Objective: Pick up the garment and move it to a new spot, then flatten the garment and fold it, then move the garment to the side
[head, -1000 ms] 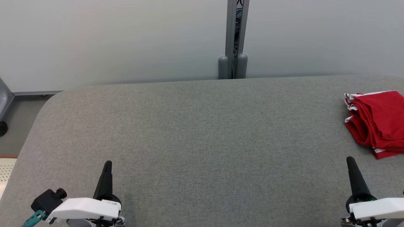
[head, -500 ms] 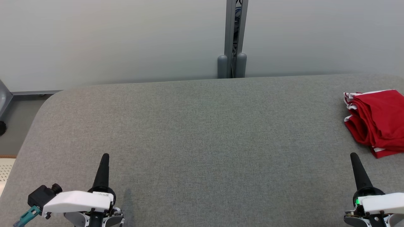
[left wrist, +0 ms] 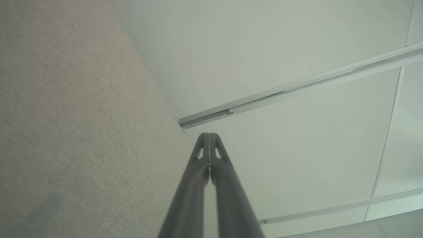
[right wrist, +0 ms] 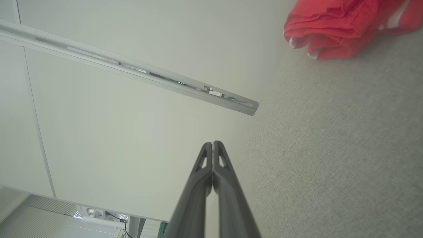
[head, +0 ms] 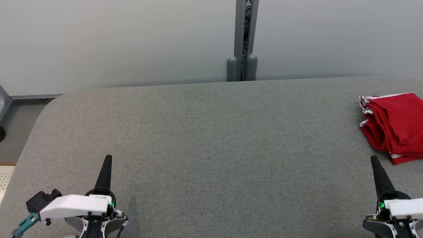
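The garment (head: 395, 127) is red with white trim and lies folded in a thick bundle at the right edge of the grey table (head: 211, 138); the right wrist view has the garment (right wrist: 333, 28) at its upper right. My left gripper (head: 107, 158) rests shut at the lower left, fingers pressed together and pointing away from me, holding nothing; its fingertips (left wrist: 209, 136) meet in the left wrist view. My right gripper (head: 374, 159) is shut too, empty, at the lower right just short of the garment's near corner. Its closed tips (right wrist: 213, 144) point past the table's far edge.
A pale wall with a grey vertical post (head: 243, 39) stands behind the table's far edge. Off the left side of the table lies floor (head: 13, 132). The broad middle of the fabric top lies between the two grippers.
Both grippers' bodies have moved slightly away from the bottom edge; the left tip now reaches a little farther up the table. The whole picture has shifted slightly. The garment lies as before.
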Robot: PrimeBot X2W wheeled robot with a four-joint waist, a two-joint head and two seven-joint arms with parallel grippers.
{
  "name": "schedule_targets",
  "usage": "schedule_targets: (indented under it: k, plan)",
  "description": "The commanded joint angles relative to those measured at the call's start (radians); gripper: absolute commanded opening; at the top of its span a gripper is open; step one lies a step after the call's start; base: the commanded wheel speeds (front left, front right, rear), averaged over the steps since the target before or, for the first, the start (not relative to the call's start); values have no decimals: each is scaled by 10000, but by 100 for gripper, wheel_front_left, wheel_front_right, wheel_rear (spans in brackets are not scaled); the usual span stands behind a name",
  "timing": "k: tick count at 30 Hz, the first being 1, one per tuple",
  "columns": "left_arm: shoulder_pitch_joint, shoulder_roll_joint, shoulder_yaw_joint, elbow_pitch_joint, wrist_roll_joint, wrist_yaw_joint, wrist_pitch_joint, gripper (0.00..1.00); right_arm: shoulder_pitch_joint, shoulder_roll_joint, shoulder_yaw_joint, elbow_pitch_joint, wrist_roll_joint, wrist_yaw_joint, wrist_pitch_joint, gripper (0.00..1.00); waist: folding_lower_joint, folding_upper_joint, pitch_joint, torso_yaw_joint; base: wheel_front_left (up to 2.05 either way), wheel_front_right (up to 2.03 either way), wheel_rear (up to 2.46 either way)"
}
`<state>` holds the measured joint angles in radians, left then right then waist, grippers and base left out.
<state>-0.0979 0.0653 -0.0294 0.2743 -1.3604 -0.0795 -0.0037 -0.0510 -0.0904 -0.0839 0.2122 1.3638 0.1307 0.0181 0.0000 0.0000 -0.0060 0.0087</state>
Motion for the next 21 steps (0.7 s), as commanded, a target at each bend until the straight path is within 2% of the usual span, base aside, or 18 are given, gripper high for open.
schedule_targets:
  k: [1, 21]
  plan:
    - [-288, 47, 73, 0, -188, -93, 38, 0, -136, -63, -49, 7, 215, 1, 67, 0, 0, 0, 2, -2, 0, 0, 0]
    - [-678, 19, 346, 278, -1798, -376, 459, 0, -440, -28, -381, 233, 1879, 1, 575, 0, 0, 0, 59, -53, 0, 0, 0]
